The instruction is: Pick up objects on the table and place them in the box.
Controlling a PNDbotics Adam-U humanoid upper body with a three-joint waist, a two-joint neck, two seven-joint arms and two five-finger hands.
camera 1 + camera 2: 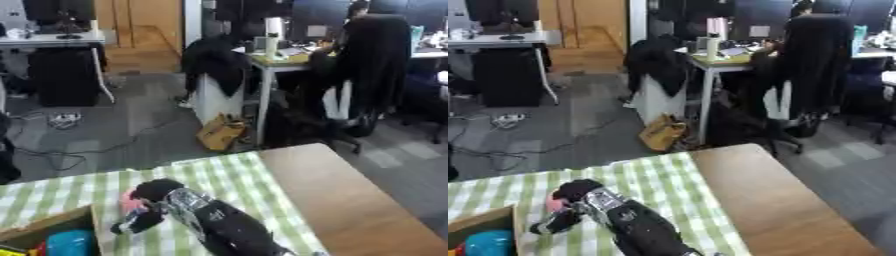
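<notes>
A pink object (131,204) sits under the open fingers of the right hand (150,202), which hovers over the checked cloth (227,180). The box (52,226) stands just left, holding a blue item (70,242).

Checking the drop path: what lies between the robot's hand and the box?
In the left eye view, only bare green checked tablecloth separates the right hand, fingers open at a pink object, from the cardboard box.

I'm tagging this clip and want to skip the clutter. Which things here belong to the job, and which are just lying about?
Job things:
right hand, over a pink thing
box with a blue thing inside
checked cloth on the table

Lying about:
brown bag on the floor
black jacket
office chair
</notes>
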